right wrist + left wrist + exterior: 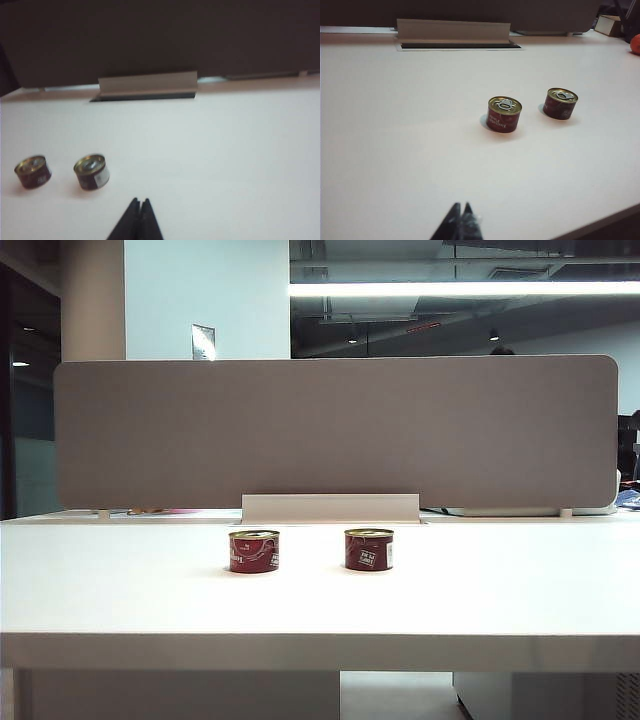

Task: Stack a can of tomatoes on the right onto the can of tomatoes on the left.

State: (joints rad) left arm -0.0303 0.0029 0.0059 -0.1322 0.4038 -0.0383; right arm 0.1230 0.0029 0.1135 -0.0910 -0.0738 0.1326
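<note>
Two cans stand upright and apart mid-tabletop (120, 590): left can (254, 551), right can (369, 549), before a grey partition (335, 430). Left pincer (460, 216) and right pincer (140, 210) hover closed, empty, well short of both.

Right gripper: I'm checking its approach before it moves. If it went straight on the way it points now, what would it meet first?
The shut right gripper points past the right can, which sits off to one side. Its line looks free across the bare table, though depth is unclear.
</note>
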